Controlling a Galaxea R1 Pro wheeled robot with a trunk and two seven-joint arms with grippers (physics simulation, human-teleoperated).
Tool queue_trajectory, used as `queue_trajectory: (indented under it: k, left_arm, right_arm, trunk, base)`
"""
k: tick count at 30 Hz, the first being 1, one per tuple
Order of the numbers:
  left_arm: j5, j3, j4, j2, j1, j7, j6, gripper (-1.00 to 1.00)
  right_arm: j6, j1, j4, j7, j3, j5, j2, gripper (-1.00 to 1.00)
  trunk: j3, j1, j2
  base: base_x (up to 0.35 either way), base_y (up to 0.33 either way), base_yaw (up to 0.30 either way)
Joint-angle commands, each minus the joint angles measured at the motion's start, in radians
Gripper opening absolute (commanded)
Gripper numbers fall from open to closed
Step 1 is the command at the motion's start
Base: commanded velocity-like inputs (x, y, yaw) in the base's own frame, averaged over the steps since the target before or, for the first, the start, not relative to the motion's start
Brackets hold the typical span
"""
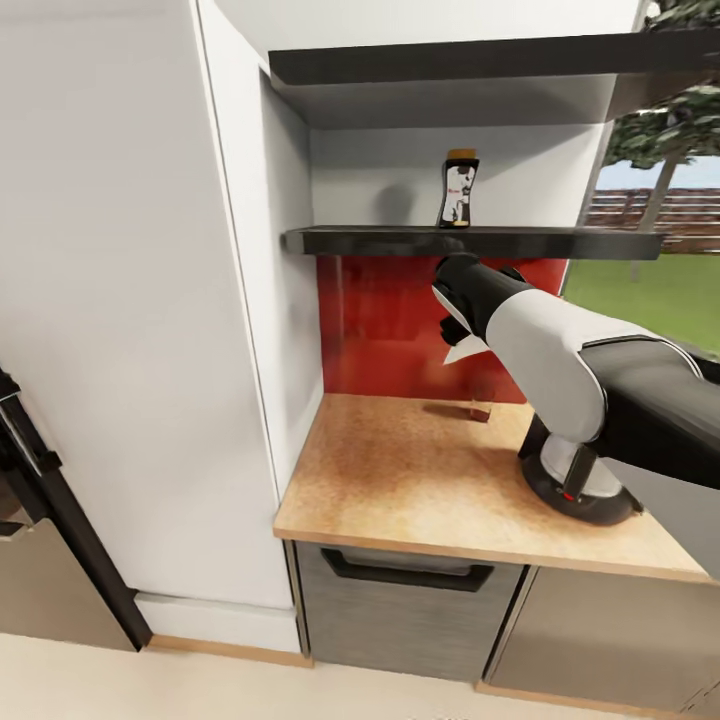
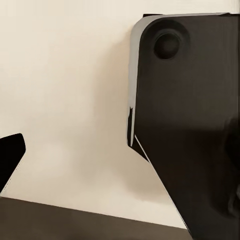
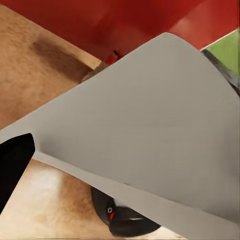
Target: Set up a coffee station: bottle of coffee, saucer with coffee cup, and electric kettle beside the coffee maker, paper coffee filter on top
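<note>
White wall [image 1: 110, 300], red backsplash [image 1: 385, 325], window [image 1: 660, 240] onto green lawn.

The bottle [image 1: 459, 189] on the shelf [image 1: 470, 241] has a white-and-red label, but its text is too small to read.

Looking like a home kitchen, sim render. Tan wood-look countertop [image 1: 420, 480] sitting over grey cabinet fronts [image 1: 410, 610] w/ a black drawer pull. Glossy red backsplash [image 1: 390, 330] running behind it, dark floating shelves [image 1: 470, 241] hanging in a white wall niche, coffee bottle [image 1: 459, 189] standing on the lower one. Black appliance base [image 1: 580, 485] resting on the counter at right. Window at right showing lawn, fence & trees [image 1: 660, 250], so residential.
</note>
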Motion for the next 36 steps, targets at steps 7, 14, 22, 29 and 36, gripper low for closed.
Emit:
queue_trajectory:
  k: [7,14,22,29,36]
  left_arm:
    - [-0.004,-0.004,0.0,-0.012,0.0,-0.002,-0.002,1.0]
    - [0.001,-0.005,0.0,-0.003,0.0,-0.014,-0.002,1.0]
    - [0.002,-0.001,0.0,0.004,0.0,-0.004,-0.001,1.0]
    - [0.001,-0.003,0.0,0.004,0.0,0.0,-0.001,1.0]
    - [-0.003,-0.003,0.002,0.006,0.0,0.002,-0.001,1.0]
  right_arm:
    - [0.003,-0.001,-0.001,-0.003,0.006,-0.009,0.0,-1.0]
    - [0.003,-0.001,-0.001,-0.003,0.006,-0.01,0.0,-1.0]
    - [0.003,-0.001,-0.001,-0.003,0.007,-0.004,0.0,-1.0]
    - [0.004,-0.001,-0.001,-0.004,0.013,0.006,0.0,-1.0]
    - [0.006,-0.001,-0.002,-0.006,0.015,0.06,0.0,-1.0]
  trunk:
    - [-0.002,0.001,-0.002]
    - [-0.002,0.001,-0.002]
    - [-0.002,0.001,-0.002]
    - [-0.002,0.001,-0.002]
    - [-0.002,0.001,-0.002]
  base:
    - [0.0,0.0,-0.296]
    - [-0.011,0.016,-0.12]
    - [-0.093,0.255,-0.004]
    - [-0.005,0.319,-0.006]
    - [0.0,0.111,-0.195]
